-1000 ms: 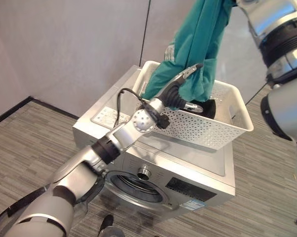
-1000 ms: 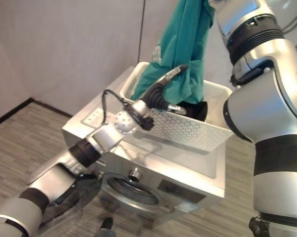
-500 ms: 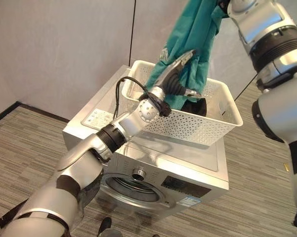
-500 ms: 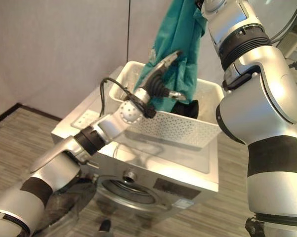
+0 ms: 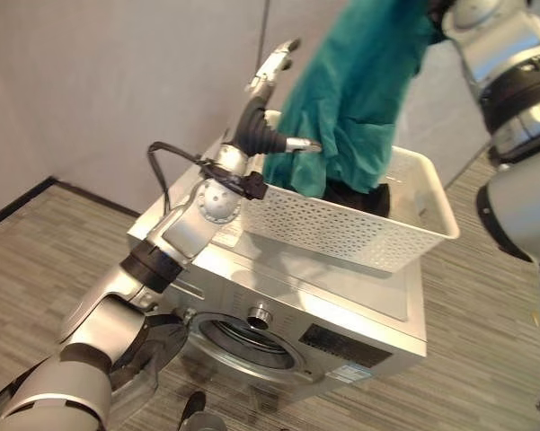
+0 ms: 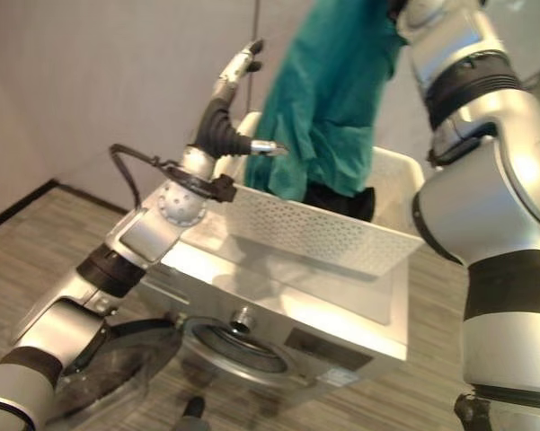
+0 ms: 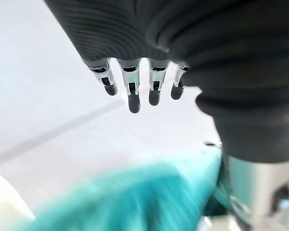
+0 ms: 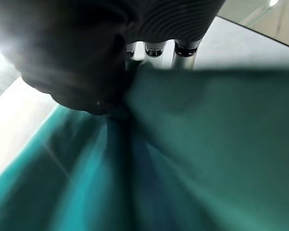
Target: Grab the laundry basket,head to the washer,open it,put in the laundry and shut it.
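I'm on the loading step: my right hand (image 8: 158, 48) seems clamped on the teal garment (image 5: 359, 90), hoisted above the laundry basket (image 5: 359, 235) atop the washer (image 5: 278, 296). Left hand (image 5: 268, 76), fingers straight, holds nothing. Next: lower it into the open drum.

No text, number or sign is legible. The washer (image 5: 341, 296) carries a dark front panel (image 5: 340, 342), a small label (image 5: 345, 373) and top markings (image 5: 226, 235), all unreadable.
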Available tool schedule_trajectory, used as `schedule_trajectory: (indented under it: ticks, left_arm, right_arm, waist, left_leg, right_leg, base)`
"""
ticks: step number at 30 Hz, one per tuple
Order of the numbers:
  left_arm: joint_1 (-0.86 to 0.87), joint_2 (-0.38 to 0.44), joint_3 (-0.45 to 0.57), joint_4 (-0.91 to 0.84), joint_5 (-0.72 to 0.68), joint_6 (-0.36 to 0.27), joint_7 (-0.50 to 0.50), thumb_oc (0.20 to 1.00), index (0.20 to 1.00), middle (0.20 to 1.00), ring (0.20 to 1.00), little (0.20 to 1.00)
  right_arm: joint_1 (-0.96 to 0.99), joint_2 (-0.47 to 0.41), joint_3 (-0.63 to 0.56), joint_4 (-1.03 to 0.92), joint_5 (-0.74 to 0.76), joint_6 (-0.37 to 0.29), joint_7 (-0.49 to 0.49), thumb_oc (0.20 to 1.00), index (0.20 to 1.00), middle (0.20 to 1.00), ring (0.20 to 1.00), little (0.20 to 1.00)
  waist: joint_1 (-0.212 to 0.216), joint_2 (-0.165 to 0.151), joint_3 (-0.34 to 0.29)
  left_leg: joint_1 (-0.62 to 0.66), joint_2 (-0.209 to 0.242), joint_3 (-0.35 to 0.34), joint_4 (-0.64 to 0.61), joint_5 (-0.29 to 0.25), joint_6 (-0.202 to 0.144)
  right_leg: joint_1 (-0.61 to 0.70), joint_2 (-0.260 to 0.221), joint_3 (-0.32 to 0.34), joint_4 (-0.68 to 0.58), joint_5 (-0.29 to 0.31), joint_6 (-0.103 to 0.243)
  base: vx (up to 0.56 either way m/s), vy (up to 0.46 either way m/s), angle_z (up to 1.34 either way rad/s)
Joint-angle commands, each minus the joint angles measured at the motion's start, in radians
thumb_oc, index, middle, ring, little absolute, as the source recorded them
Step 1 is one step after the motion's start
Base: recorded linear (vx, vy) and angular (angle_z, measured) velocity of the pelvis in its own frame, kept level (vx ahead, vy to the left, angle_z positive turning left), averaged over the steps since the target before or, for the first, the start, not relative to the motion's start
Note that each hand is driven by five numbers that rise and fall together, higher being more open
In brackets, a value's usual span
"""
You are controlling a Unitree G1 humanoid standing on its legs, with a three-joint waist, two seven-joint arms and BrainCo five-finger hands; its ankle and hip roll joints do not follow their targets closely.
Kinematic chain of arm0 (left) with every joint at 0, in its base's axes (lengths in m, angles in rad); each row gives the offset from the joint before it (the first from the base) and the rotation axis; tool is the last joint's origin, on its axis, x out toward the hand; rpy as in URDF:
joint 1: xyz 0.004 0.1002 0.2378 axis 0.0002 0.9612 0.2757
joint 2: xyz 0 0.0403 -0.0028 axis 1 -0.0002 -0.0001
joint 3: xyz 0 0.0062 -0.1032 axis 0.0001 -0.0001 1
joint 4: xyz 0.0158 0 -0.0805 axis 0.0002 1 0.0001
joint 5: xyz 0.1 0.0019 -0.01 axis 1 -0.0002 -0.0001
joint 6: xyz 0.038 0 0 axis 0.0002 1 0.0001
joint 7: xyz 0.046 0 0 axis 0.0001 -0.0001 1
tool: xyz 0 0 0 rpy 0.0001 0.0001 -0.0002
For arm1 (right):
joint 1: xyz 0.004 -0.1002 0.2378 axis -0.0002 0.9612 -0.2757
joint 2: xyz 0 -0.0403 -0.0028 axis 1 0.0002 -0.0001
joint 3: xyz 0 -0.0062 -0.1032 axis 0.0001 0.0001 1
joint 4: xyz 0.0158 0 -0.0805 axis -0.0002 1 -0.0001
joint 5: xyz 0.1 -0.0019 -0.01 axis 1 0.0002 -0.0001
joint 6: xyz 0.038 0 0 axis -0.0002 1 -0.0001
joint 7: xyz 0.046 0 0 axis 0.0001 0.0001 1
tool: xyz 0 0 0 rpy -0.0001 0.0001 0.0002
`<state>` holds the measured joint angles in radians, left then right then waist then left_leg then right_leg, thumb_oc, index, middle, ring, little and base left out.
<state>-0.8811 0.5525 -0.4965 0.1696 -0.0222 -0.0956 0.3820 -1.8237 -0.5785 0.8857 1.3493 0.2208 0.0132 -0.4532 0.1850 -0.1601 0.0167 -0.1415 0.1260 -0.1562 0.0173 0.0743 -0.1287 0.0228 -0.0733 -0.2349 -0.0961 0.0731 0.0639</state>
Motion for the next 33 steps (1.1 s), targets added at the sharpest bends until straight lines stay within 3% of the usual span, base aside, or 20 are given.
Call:
schedule_trajectory:
  ticks: [1,5,15,21,33]
  left_arm:
    - [-0.095,-0.005,-0.004,0.024,0.013,-0.037,0.012,1.0,1.0,1.0,1.0,1.0]
    - [-0.079,0.011,0.031,0.06,0.044,-0.012,0.044,1.0,1.0,1.0,1.0,1.0]
    - [-0.108,-0.027,-0.021,0.12,-0.002,-0.005,0.02,1.0,1.0,1.0,1.0,1.0]
    - [-0.243,-0.161,-0.138,0.341,-0.031,0.028,0.021,1.0,1.0,1.0,1.0,1.0]
    - [-0.35,-0.318,-0.239,0.579,-0.131,0.03,0.022,1.0,1.0,1.0,1.0,1.0]
  right_arm:
    - [-0.155,-0.102,0.073,0.086,-0.007,-0.026,-0.009,0.2,0.2,0.2,0.2,0.2]
    - [-0.144,-0.094,0.072,0.072,-0.003,-0.03,-0.007,0.2,0.2,0.2,0.2,0.2]
    - [-0.136,-0.041,0.064,0.067,0.009,-0.031,-0.007,0.2,0.2,0.2,0.2,0.2]
    - [-0.126,0.026,0.079,0.066,-0.017,-0.019,-0.009,0.2,0.2,0.2,0.2,0.2]
    - [-0.099,0.08,0.056,0.049,0.011,-0.018,-0.012,0.2,0.2,0.2,0.2,0.2]
  waist:
    - [0.033,0.008,0.002]
    - [0.033,0.006,0.004]
    - [0.013,0.008,0.003]
    - [-0.02,0.019,0.002]
    - [-0.068,0.039,-0.008]
  left_leg:
    - [0.102,0.032,-0.079,-0.104,-0.087,0.03]
    - [0.101,0.034,-0.079,-0.104,-0.086,0.029]
    - [0.101,0.039,-0.079,-0.105,-0.085,0.028]
    - [0.102,0.039,-0.073,-0.105,-0.083,0.027]
    - [0.111,0.041,-0.051,-0.105,-0.087,0.028]
  right_leg:
    - [0.037,-0.082,0.016,0.009,-0.103,0.082]
    - [0.036,-0.08,0.015,0.009,-0.105,0.08]
    - [0.033,-0.075,0.022,0.009,-0.107,0.075]
    - [0.026,-0.073,0.031,0.009,-0.104,0.074]
    - [0.018,-0.074,0.052,0.009,-0.098,0.074]
  base:
    - [0.0,0.0,0.0]
    - [0.0,0.0,0.0]
    - [0.0,0.0,0.0]
    - [0.0,0.0,0.0]
    - [0.0,0.001,-0.01]
